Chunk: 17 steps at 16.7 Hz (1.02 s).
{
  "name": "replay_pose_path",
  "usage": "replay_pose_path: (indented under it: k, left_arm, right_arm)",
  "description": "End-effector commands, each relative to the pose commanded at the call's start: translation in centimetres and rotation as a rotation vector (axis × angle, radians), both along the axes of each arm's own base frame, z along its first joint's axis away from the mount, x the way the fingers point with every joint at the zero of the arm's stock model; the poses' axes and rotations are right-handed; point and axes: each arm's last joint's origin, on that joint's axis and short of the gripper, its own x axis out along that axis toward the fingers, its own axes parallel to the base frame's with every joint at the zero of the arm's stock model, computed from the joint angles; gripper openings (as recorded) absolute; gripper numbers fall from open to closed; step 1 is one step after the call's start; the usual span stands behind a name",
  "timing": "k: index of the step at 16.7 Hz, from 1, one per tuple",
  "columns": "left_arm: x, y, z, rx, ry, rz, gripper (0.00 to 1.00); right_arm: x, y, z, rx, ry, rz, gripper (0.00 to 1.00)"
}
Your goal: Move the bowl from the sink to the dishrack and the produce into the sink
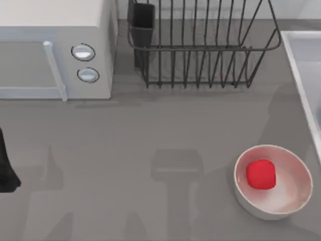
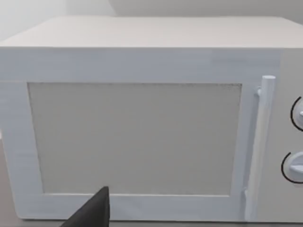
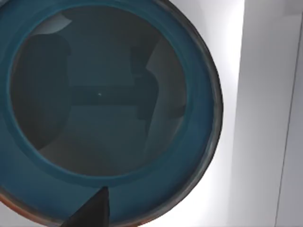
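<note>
The teal-blue bowl [image 3: 109, 94], with a thin red-orange rim line, sits on the pale floor of the sink [image 3: 265, 118]. My right gripper [image 3: 92, 213] hangs straight above it, close to the bowl's rim. In the top view the sink's raised rim [image 1: 301, 70] runs down the right edge. The red produce [image 1: 261, 174] lies inside a white bowl [image 1: 296, 198] at the front right of the table. The black wire dishrack [image 1: 200, 50] stands at the back centre and holds nothing. My left gripper [image 2: 92, 213] faces the microwave door.
A white microwave [image 1: 55, 55] with two round knobs fills the back left corner. A dark utensil cup [image 1: 143, 22] stands at the dishrack's left corner. My left arm [image 1: 6, 168] is parked at the table's left edge. Bare grey tabletop [image 1: 150, 135] spans the middle.
</note>
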Motion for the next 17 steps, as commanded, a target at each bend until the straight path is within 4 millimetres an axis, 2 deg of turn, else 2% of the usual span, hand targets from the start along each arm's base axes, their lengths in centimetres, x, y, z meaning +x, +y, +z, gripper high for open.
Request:
replay_pose_path:
  k: [5,8,13,17]
  left_arm:
    - [0.0,0.0,0.0,0.000,0.000,0.000,1.00]
    - [0.0,0.0,0.0,0.000,0.000,0.000,1.00]
    - [0.0,0.0,0.0,0.000,0.000,0.000,1.00]
    - [0.0,0.0,0.0,0.000,0.000,0.000,1.00]
  right_arm:
    - [0.1,0.2,-0.1,-0.001,0.000,0.004,1.00]
    - [0.5,0.0,-2.8,0.001,0.003,-0.001,1.00]
    - [1.0,0.0,-9.3,-0.001,-0.003,0.000,1.00]
    - [1.0,0.0,-10.0,0.000,0.000,0.000,1.00]
